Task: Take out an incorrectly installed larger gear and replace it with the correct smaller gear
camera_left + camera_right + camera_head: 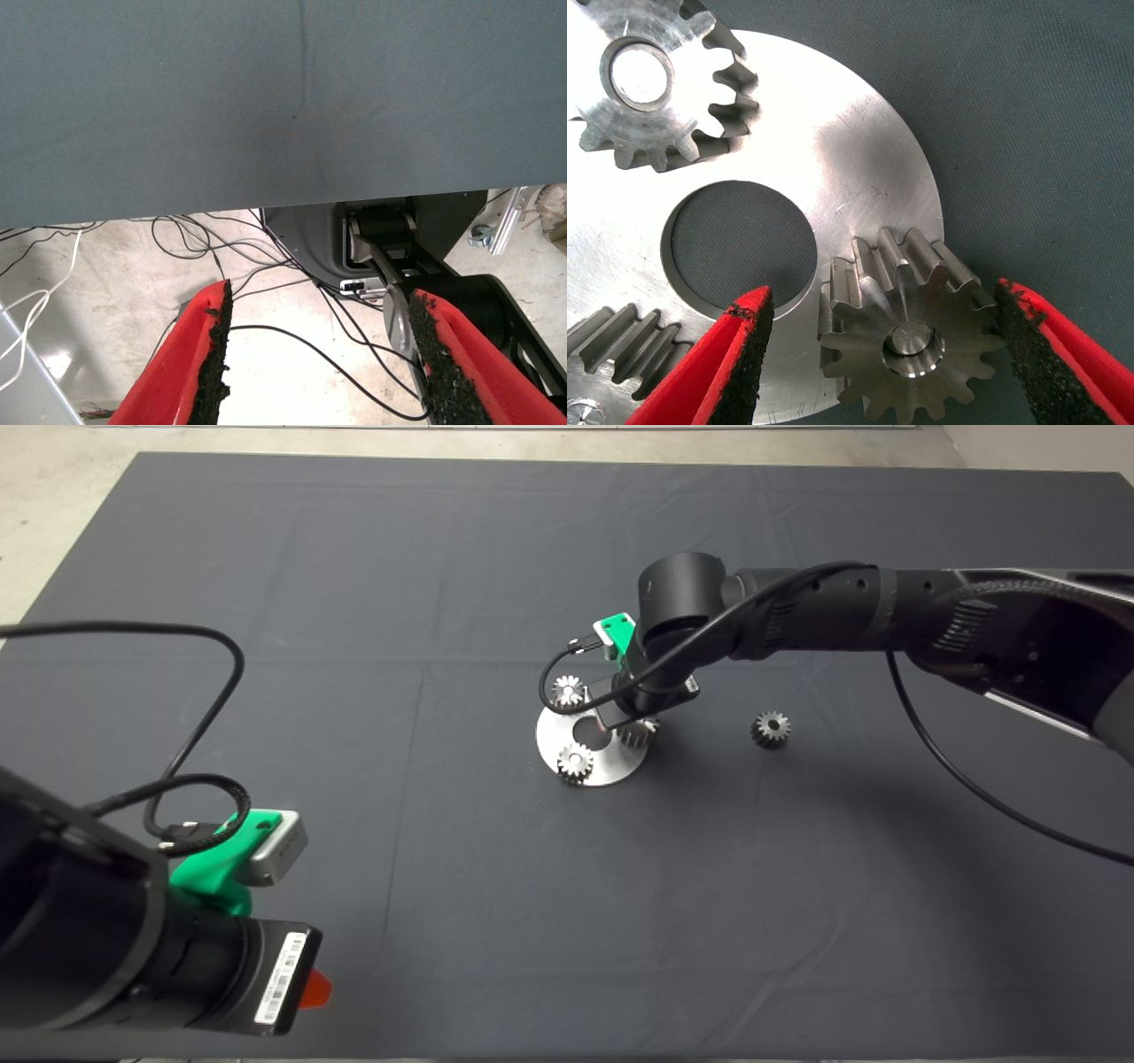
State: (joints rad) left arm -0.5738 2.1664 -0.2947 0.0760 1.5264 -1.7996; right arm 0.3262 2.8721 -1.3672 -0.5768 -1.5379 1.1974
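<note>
Now right hand (877,354) spread wide, straddling coarse-toothed steel larger gear (908,341) on shiny round plate (859,150); left hand (314,354) released.

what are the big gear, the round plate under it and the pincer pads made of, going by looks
The larger gear looks like machined steel: grey, dull sheen, fine tool marks on its face. The round plate seems to be brushed bright metal, steel or aluminium, with streaky reflections and fine scratches. The right pincer pads look like gritty black rubber or foam on red, probably plastic, fingers.
</note>
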